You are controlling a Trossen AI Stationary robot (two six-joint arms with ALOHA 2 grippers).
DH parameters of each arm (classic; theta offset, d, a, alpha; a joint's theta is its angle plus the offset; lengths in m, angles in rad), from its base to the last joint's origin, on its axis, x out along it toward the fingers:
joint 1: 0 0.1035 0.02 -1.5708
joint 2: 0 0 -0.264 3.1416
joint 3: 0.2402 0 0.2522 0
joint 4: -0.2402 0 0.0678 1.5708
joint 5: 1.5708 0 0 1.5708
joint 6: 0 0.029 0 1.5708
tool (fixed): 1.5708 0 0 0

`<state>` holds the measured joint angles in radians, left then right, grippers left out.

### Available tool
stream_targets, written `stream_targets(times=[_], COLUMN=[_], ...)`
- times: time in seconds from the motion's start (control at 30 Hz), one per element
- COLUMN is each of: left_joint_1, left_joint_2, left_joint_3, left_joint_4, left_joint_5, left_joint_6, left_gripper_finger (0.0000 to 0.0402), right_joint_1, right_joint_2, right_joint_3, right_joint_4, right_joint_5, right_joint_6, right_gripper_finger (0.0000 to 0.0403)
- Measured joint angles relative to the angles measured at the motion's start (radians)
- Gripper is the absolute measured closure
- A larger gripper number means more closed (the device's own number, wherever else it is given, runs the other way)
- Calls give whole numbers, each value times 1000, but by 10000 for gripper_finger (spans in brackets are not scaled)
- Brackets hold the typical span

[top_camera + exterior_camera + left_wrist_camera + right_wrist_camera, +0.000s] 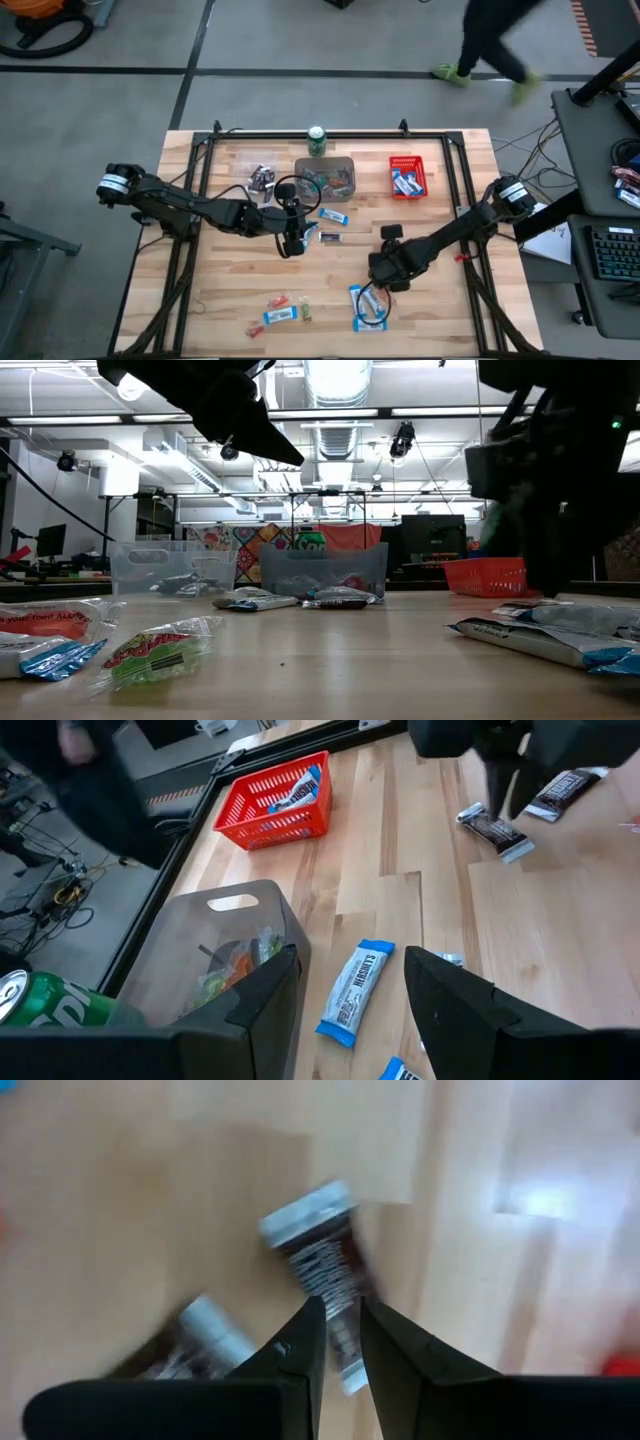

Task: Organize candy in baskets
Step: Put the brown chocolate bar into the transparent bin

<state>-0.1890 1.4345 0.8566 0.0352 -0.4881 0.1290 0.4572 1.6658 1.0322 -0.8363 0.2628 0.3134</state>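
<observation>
The dark brown wrapped mini bar (322,1275) with silver crimped ends lies on the wooden table (230,290), well in front of the red slotted basket (409,178) that holds blue-and-white bars, and the right end effector (341,1320) is just above it, fingers nearly together over its wrapper. The left end effector (350,985) hangs released, fingers spread, just in front of the grey translucent basket (325,177) of mixed sweets, above a blue-and-white wrapped bar (352,992).

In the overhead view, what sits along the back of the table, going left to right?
Clear bin → green can → grey bin → red basket.
</observation>
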Motion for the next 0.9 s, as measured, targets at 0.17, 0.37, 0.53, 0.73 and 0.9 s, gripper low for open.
stream_targets(times=[0.17,0.37,0.53,0.73,0.9], left_joint_1=[0,0,0,0,0], left_joint_2=[0,0,0,0,0], left_joint_3=[0,0,0,0,-1], left_joint_4=[2,2,2,2,2], left_joint_5=[0,0,0,0,0], left_joint_6=[-5,-8,-8,-8,-11], left_gripper_finger=[233,233,233,233,233], right_joint_1=[0,-13,-13,-14,-35], right_joint_2=[-1,-1,-1,-1,-1], right_joint_3=[27,39,38,18,-29], right_joint_4=[-1,-10,-18,-15,16], right_joint_5=[9,52,43,-21,-50], right_joint_6=[22,132,118,8,-11], right_gripper_finger=[361,332,272,224,220])
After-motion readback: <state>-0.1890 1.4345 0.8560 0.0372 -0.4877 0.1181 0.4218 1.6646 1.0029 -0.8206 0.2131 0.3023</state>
